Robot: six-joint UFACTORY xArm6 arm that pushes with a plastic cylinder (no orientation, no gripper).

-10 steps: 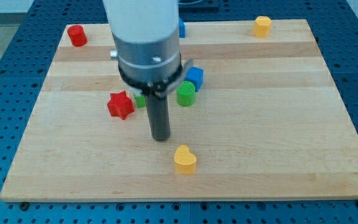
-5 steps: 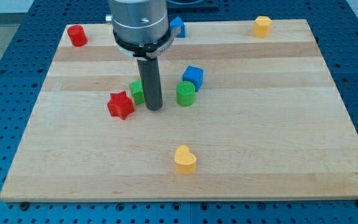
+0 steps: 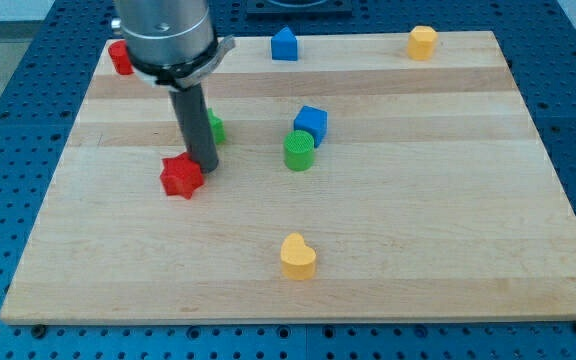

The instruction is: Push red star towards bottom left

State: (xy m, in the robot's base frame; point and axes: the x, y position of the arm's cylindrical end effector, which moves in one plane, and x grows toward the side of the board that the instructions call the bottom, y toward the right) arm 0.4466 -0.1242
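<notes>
The red star point(image 3: 180, 177) lies on the wooden board point(image 3: 418, 200), left of centre. My tip point(image 3: 204, 167) is against the star's upper right side, touching it. A green block point(image 3: 214, 128) sits just behind the rod, partly hidden by it. The rod rises to the arm's grey body at the view's top left.
A green cylinder point(image 3: 299, 151) and a blue cube point(image 3: 311, 123) sit together right of centre. A yellow heart point(image 3: 297, 256) lies near the view's bottom. A red block point(image 3: 120, 57) is at the top left, partly hidden. A blue block point(image 3: 284, 44) and a yellow block point(image 3: 422, 42) are at the top edge.
My tip moved up and to the left, past the green block, then onto the red star's upper right side. The star shifted a little down and left.
</notes>
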